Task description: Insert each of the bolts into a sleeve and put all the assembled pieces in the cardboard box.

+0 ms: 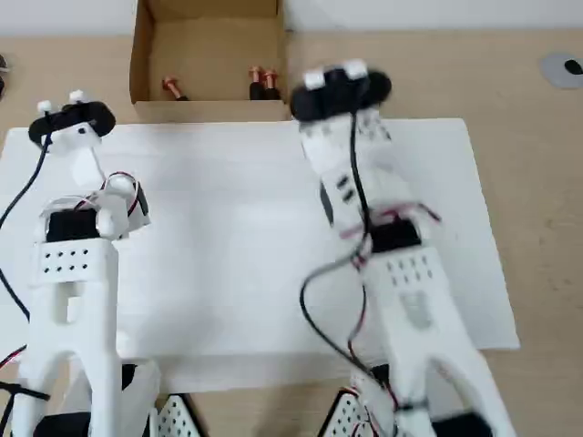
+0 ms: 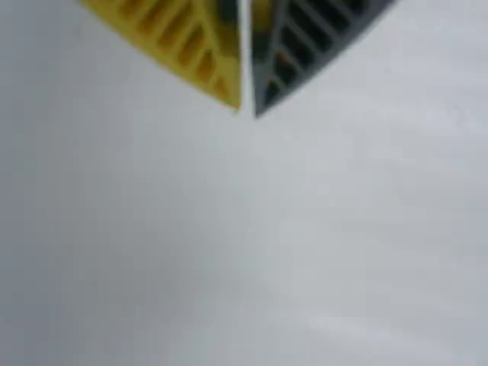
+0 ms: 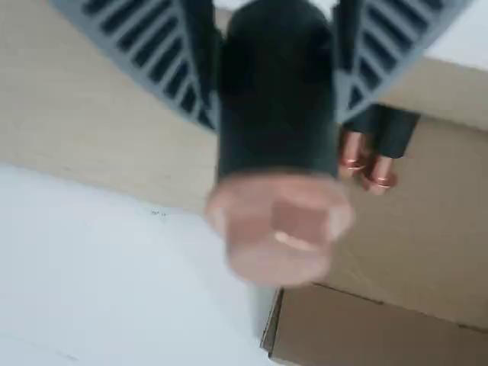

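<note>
While left gripper (image 2: 245, 107) sits closed, right gripper (image 3: 276, 122) clamps a black sleeve (image 3: 276, 76), its copper bolt (image 3: 280, 225) seemingly hexagonal.

My right gripper (image 3: 276, 114), closed on a bolt in its sleeve (image 3: 278, 168), hangs by the near right corner of the box (image 1: 141, 64). The front wall (image 1: 209, 110) stands between me and the floor (image 1: 214, 64). Inside, a pair of pieces (image 1: 262, 84) lies at the right and one piece (image 1: 173, 88) at the left; the floor between them is bare.
</note>
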### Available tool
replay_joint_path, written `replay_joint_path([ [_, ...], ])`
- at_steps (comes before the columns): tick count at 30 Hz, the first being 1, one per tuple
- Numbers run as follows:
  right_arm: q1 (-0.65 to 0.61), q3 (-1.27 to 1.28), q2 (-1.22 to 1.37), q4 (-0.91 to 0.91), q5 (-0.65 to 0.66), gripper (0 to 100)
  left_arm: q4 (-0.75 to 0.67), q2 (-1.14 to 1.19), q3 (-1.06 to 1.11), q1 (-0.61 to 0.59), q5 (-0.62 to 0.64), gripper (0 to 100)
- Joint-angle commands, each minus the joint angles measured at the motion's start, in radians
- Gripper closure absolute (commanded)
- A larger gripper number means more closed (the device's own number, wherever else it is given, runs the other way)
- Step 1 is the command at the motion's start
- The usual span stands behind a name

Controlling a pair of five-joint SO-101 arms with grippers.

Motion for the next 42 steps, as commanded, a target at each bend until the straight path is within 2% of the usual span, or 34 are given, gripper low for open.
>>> replay_joint_path([
  [1,-0.008,-0.196,0.142,-0.028,0.049,98.7,-0.008,-0.004,0.017,-0.031,-0.018,99],
  [5,-0.008,-0.295,0.295,-0.034,0.089,98.7,-0.060,-0.007,0.064,-0.097,-0.077,99],
  [13,-0.008,-0.576,0.607,-0.034,0.176,98.7,-0.141,-0.010,0.175,-0.269,-0.080,99],
  [19,-0.013,-0.921,0.891,-0.028,0.242,98.7,-0.140,-0.012,0.210,-0.310,-0.078,99],
  [24,-0.015,-1.069,1.020,-0.005,0.264,98.7,-0.140,-0.012,0.213,-0.347,-0.078,99],
  [27,-0.018,-1.099,1.032,0.009,0.262,98.7,-0.144,-0.012,0.204,-0.445,-0.078,99],
  [30,-0.050,-1.099,1.033,0.009,0.262,98.7,-0.207,-0.012,0.213,-0.569,-0.074,99],
  [38,-0.179,-1.107,1.033,0.002,0.259,98.7,-0.308,-0.010,0.213,-0.884,-0.071,99],
  [42,-0.177,-1.122,1.033,-0.071,0.141,98.7,-0.304,-0.005,0.215,-0.994,0.021,99],
])
